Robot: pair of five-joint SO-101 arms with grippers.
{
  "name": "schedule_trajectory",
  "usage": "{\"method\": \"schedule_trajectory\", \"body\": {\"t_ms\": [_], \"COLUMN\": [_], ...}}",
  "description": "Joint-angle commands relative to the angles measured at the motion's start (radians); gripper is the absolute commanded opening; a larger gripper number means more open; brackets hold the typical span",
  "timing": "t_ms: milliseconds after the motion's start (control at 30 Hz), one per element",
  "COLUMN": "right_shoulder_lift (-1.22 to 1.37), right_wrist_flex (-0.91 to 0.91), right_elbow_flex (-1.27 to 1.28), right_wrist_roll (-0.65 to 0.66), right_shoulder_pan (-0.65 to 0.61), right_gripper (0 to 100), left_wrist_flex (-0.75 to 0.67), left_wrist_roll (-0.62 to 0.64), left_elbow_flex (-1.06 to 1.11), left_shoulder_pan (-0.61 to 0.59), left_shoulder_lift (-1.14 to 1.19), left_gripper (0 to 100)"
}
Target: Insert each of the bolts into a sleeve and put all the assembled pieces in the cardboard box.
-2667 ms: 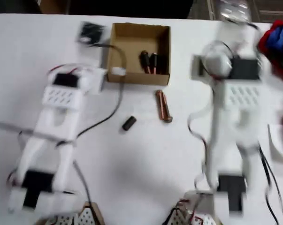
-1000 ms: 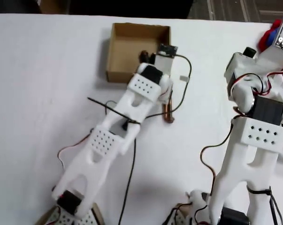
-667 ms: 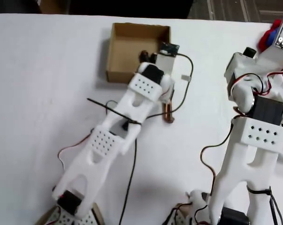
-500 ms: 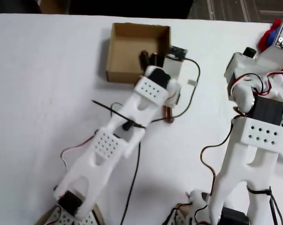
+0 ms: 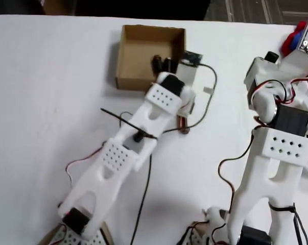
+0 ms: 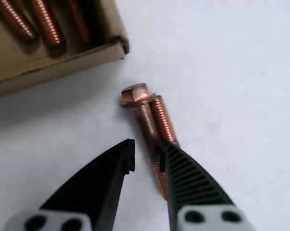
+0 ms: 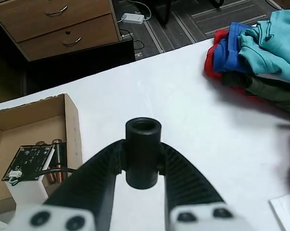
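Some clothes point(image 7: 260, 48) on table point(image 7: 183, 96) beyond sleeve point(image 7: 143, 153)

Right pincer hides part of the bolt point(image 6: 136, 96)

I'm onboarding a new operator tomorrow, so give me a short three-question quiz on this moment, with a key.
1. True or false: the right end effector holds a black sleeve upright.
2. Relative to the cardboard box, the loose copper bolt lies: A inside it; B outside, on the table; C on its rim.
3. Fill in: the left end effector is ____ (open or shut).
Key: 1 true; 2 B; 3 open.
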Motion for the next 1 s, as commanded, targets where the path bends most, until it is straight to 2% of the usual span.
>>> {"method": "schedule_trajectory", "body": {"t_ms": [0, 533, 733, 967], "right_shoulder_lift": [-0.005, -0.005, -0.007, -0.007], "right_wrist_flex": [-0.019, -0.018, -0.018, -0.018], "right_elbow_flex": [-0.049, -0.049, -0.049, -0.049], "right_wrist_roll": [-0.009, -0.009, -0.009, -0.009], "right_shoulder_pan": [0.004, 0.002, 0.002, 0.002], "right_gripper": [1.9, 1.9, 1.9, 1.9], "left_wrist_flex": [-0.014, -0.038, -0.038, -0.041], "left_wrist_roll": [0.0, -0.048, 0.138, 0.236], "left_elbow_flex": [-0.016, -0.013, -0.015, -0.015], "left_shoulder_pan": [-0.066, -0.098, -0.103, -0.081], "left_shoulder_lift": [0.003, 0.014, 0.011, 0.012], "left_gripper": [11, 11, 11, 11]}}
